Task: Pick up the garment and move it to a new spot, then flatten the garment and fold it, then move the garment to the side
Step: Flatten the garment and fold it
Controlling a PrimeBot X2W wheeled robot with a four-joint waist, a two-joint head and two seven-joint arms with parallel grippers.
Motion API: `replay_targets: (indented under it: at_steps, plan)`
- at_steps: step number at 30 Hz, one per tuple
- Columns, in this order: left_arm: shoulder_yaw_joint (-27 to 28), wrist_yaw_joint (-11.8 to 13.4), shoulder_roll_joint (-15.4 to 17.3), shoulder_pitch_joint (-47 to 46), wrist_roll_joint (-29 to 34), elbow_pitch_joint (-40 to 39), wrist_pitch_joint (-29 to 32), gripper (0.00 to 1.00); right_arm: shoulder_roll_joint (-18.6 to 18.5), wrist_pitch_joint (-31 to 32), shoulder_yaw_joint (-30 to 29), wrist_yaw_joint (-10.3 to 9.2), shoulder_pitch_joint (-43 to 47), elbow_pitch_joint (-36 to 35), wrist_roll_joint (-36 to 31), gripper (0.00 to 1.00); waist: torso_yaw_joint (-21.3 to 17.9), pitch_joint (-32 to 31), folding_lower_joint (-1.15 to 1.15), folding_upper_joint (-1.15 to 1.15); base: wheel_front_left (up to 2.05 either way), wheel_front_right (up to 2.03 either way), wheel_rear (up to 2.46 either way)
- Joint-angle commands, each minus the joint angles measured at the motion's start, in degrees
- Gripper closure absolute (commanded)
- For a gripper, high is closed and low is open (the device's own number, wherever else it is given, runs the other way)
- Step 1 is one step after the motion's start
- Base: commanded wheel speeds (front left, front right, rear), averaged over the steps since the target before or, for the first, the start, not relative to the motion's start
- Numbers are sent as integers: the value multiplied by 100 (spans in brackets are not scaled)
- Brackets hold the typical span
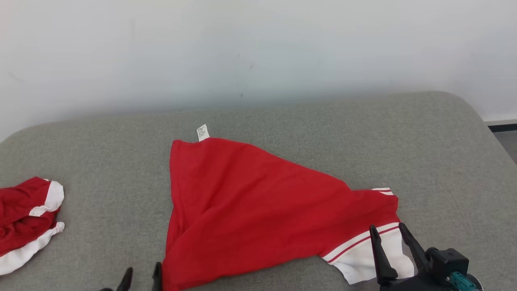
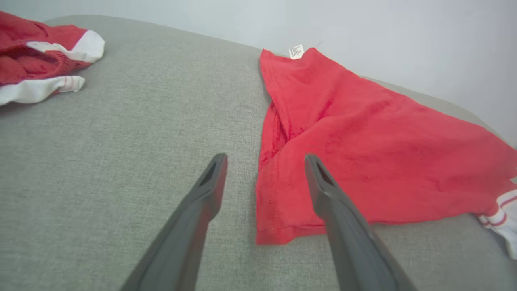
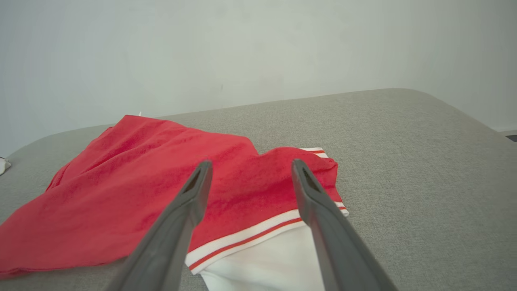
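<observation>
Lying rumpled on the surface (image 1: pixel 101 161), the garment (image 1: pixel 250 202) awaits flattening and folding, with left end effector (image 1: pixel 143 268) and right end effector (image 1: pixel 387 227) both spread, empty.

Left hand (image 1: pixel 142 277) cut off by head view's btm edge, fingertips only; garment (image 1: pixel 250 210) corner just right of it runs off too. Tag (image 1: pixel 202 132) far ahead of the hand: print too small to read. 2nd garment (image 1: pixel 24 222), well to its left, cropped.
</observation>
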Motion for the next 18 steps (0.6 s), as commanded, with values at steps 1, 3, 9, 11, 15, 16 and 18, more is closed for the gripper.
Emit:
replay_targets:
  at_steps: [1,3,9,11,15,16,18]
  plan:
    - [62,-8,-11,-43,12,19,-115,0,-4,-35,-35,-13,59,-11,-11,0,1,-94,1,0,0,0,0]
    - [154,-26,-28,-40,60,-22,-316,0,-4,-35,-102,-13,109,-27,-32,0,14,-170,1,0,0,0,0]
    - [579,31,-171,63,371,-532,-468,0,-3,-51,-319,-13,163,-63,-83,0,49,-366,1,0,0,0,0]
    - [741,-53,-279,132,502,-799,-470,0,-5,-69,-372,-13,176,-47,-45,0,45,-424,1,0,0,0,0]
    - [962,-228,-443,280,772,-1170,-465,0,-4,-105,-447,-13,205,2,-43,0,29,-528,1,0,0,0,0]
    - [990,-273,-477,324,837,-1209,-464,0,-4,-119,-467,-13,213,23,-55,0,22,-551,1,0,0,0,0]
    - [1050,-347,-529,389,928,-1251,-463,0,-4,-149,-507,-13,223,70,-138,0,6,-595,1,0,0,0,0]
